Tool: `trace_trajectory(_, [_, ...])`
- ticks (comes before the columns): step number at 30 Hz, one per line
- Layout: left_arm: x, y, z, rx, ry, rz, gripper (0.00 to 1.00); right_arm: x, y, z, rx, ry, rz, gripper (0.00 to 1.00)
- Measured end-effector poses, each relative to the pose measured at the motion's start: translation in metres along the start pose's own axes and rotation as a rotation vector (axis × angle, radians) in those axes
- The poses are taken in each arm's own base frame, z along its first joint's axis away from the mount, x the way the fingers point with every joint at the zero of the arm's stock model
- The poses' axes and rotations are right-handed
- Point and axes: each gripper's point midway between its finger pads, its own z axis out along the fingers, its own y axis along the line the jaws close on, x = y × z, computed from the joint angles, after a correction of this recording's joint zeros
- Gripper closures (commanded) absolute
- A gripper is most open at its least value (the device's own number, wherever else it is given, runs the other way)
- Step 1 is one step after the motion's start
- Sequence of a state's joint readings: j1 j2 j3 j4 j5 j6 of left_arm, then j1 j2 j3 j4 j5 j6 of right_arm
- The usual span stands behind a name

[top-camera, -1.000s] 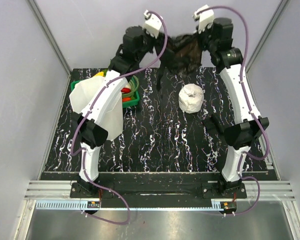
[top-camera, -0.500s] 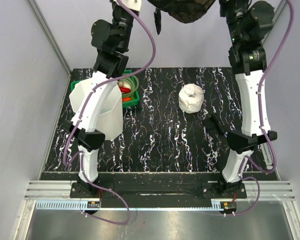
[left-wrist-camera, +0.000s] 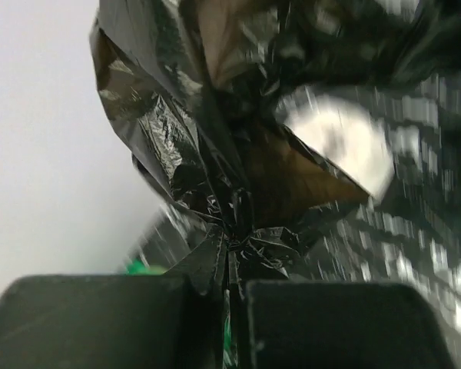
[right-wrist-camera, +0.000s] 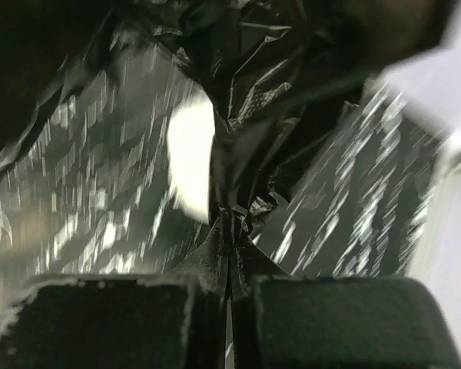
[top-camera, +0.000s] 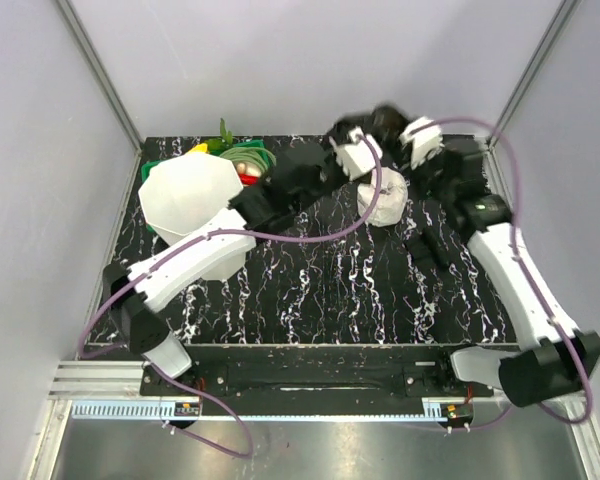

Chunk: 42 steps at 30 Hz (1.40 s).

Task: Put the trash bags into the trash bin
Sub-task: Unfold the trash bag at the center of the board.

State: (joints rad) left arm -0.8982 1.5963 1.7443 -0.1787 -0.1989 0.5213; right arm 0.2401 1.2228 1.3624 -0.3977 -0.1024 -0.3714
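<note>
Fingers on the left gripper (left-wrist-camera: 229, 286) are pinched tight shut on a fold of the trash bags (left-wrist-camera: 207, 154). The right gripper (right-wrist-camera: 230, 280) is shut tight on another fold. Both grippers hold the black bag up near the far middle of the table (top-camera: 320, 290), well apart from the trash bin (top-camera: 188, 195).

The big white bin could get knocked over, because the left arm stretches across right next to it. The bag is thin and floppy. If the two arms pull away from each other, it might rip or slide out of the fingers. A loose part of the bag could also catch on the green basket (top-camera: 248, 158) just beside the bin, or drag over the white roll (top-camera: 385, 200) that sits near the grippers.

For room to move, the near middle of the table looks open. The bin stands close to the left edge and the side wall, so there is little room on that side. Coming at the bin from above looks safest.
</note>
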Motion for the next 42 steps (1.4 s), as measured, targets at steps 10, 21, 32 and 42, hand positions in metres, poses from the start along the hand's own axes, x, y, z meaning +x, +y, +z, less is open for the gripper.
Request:
trace_trajectory(10, [0.217,-0.101,-0.023,0.237,0.556,0.072,1.0,0.164,0.062,-0.013,-0.233,0.43,-0.033,1.0])
trace_trajectory(21, [0.189,-0.049,0.001,0.113,0.536,-0.136,1.0,0.116,0.016,0.036,-0.082,0.4,-0.066,1.0])
trace_trajectory(32, [0.031,0.201,0.027,-0.382,0.009,-0.324,1.0,-0.148,-0.102,0.078,0.291,-0.204,-0.021,1.0])
trace_trajectory(42, [-0.075,0.242,0.0,-0.528,-0.344,-0.105,1.0,-0.274,-0.122,0.017,0.344,-0.609,-0.013,1.0])
